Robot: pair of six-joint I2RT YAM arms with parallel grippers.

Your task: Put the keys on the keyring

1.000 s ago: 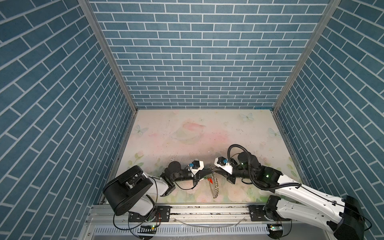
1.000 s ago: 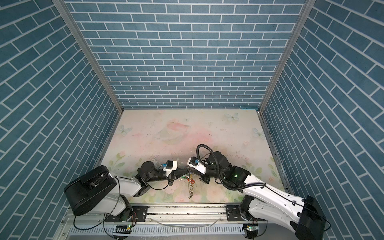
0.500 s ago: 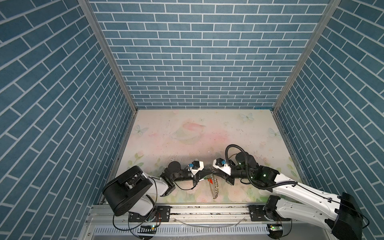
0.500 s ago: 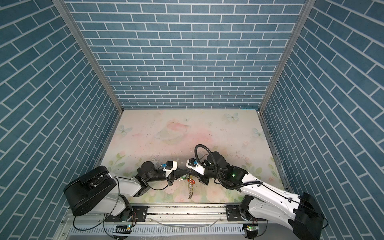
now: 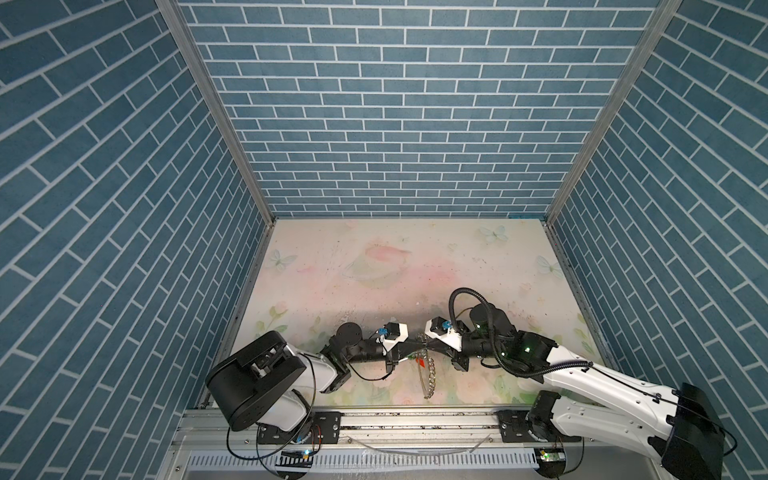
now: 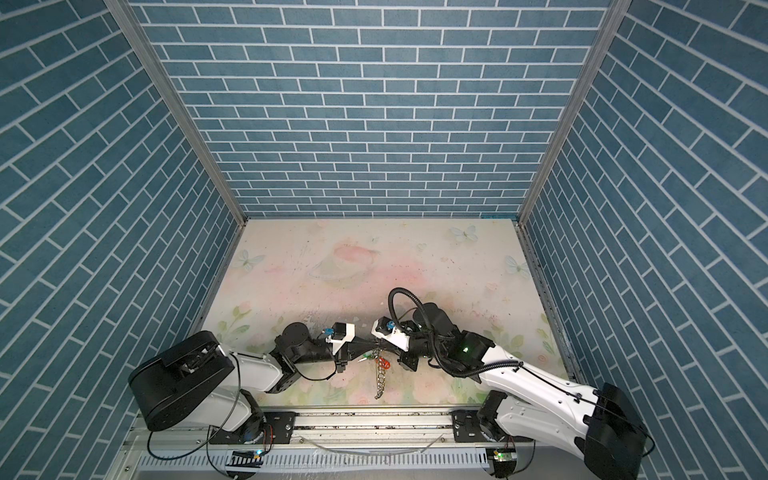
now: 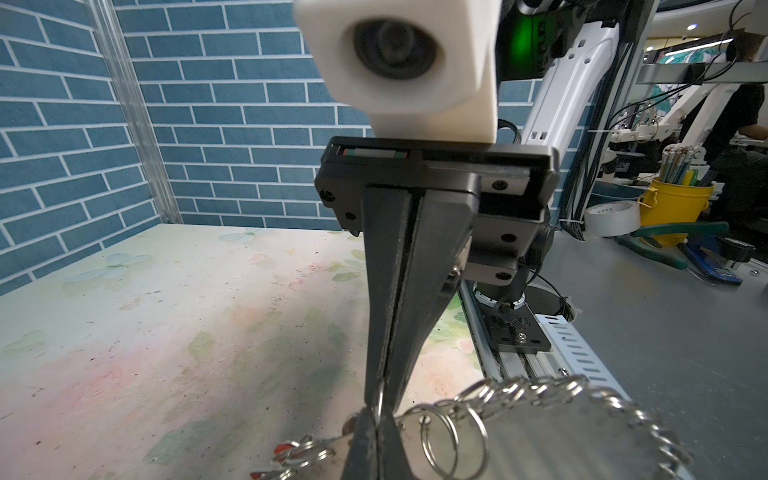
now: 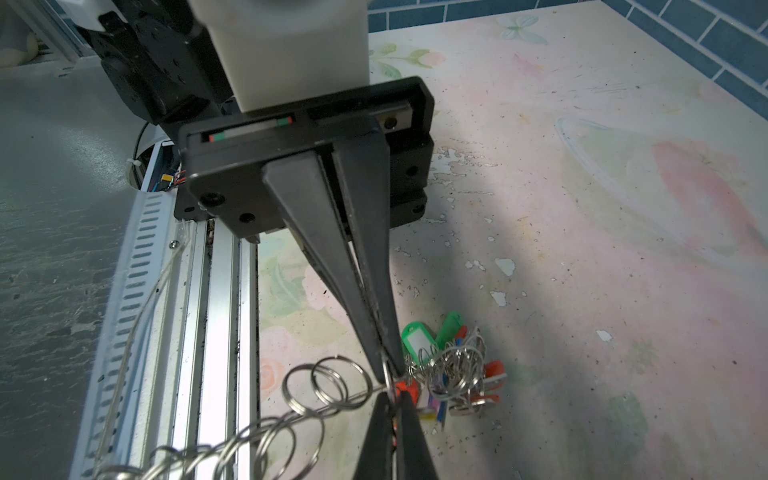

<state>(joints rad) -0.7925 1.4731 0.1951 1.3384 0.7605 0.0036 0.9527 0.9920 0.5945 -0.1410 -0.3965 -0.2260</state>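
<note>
Your left gripper (image 7: pixel 373 419) clamped on keyring (image 7: pixel 561 440) rim ring; your right gripper (image 8: pixel 392 405) pinched shut on same ring, tips meeting.

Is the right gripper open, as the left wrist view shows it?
No, the right gripper has its two dark fingers pressed together, with no gap at the tips.

Table (image 5: pixel 374 291): stretching between the blue brick walls, wearing a faded pastel print of flowers and butterflies (image 5: pixel 492 234).
Surface: showing scattered dark specks and small white flaked patches (image 8: pixel 505 266).
Tagged keys (image 8: pixel 457 365): bunching near the front edge; whether they are touching the table is unclear.
</note>
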